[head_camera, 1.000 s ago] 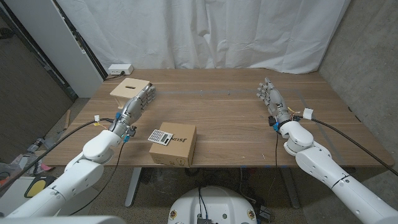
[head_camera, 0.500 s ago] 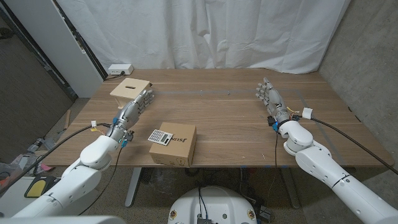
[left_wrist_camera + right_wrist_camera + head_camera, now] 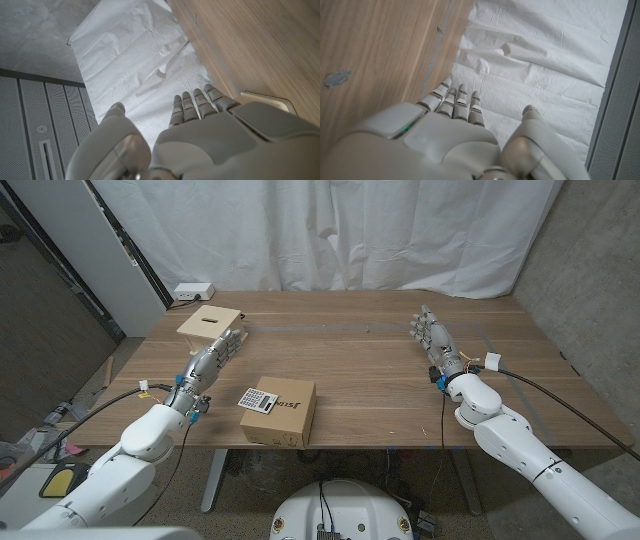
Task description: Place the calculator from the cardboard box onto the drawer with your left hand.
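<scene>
The small grey-keyed calculator (image 3: pixel 256 399) is left untouched atop the brown cardboard box (image 3: pixel 284 413) near the counter's front edge; the left hand (image 3: pixel 211 359) is held spread and empty, apparently ready to reach.

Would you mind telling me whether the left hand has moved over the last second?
Yes. The left hand has drawn back toward the robot, its fingertips now slightly farther from the drawer; the calculator on the cardboard box is untouched.
</scene>
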{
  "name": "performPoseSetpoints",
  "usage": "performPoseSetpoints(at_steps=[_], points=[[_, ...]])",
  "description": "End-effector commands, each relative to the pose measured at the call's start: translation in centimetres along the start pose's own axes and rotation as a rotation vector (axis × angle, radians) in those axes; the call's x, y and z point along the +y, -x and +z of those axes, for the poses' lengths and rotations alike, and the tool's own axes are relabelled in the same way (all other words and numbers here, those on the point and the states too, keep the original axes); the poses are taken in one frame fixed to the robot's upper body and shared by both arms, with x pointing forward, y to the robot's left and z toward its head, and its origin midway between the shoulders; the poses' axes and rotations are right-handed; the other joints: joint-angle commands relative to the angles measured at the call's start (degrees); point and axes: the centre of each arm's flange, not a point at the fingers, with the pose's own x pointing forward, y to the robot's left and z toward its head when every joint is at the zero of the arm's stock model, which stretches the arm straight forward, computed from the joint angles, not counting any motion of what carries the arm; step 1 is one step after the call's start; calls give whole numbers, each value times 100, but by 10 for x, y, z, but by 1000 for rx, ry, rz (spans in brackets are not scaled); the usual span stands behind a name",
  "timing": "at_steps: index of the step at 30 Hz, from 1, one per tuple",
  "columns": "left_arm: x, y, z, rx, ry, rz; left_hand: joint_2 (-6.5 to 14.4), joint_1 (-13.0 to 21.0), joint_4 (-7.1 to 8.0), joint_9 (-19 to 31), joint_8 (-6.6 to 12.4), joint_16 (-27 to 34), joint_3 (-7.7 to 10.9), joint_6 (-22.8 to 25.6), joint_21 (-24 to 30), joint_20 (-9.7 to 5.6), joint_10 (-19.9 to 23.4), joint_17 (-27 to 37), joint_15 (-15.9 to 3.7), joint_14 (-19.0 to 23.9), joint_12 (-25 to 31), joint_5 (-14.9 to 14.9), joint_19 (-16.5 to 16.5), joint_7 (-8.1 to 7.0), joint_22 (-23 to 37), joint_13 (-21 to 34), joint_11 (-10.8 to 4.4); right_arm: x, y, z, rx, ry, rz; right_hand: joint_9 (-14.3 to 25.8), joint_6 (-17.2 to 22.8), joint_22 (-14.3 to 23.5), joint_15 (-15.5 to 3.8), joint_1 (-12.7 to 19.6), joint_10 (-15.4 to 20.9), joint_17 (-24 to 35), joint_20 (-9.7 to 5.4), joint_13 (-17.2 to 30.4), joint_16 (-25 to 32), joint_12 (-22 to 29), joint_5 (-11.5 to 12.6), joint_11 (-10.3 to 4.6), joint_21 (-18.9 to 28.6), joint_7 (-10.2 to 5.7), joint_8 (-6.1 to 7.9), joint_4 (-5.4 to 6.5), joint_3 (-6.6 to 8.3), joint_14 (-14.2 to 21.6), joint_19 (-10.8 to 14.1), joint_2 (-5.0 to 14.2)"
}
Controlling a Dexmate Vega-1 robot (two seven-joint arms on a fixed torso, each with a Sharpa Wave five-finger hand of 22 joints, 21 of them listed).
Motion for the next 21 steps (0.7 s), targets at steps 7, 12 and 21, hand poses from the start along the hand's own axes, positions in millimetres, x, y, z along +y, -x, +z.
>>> performPoseSetpoints(at_steps=[7,12,21], points=[[6,29,8,64,-18,22,-7,93,-57,29,49,59,8,57,49,-61,107,16,-5,110,27,51,94,-7,28,34,34,4,1,1,0,0,3,18,45,32,-23,25,41,21,4,32,-7,25,26,-15,-24,-5,35,-25,6,56,51,53],[7,34,8,73,-27,28,-7,112,-67,30,49,62,5,78,52,-52,126,17,3,145,24,51,120,0,29,35,14,5,1,1,-2,-2,4,18,49,32,-23,21,44,22,5,32,-7,26,26,-13,-28,-4,36,-25,4,55,49,55],[7,44,2,62,-83,64,-10,180,-106,31,66,69,4,168,48,-57,225,16,-47,230,40,58,150,-39,30,36,-7,8,3,0,0,-1,3,19,47,32,-19,21,45,22,6,32,-8,24,26,-9,-31,-4,34,-31,1,56,58,57]])
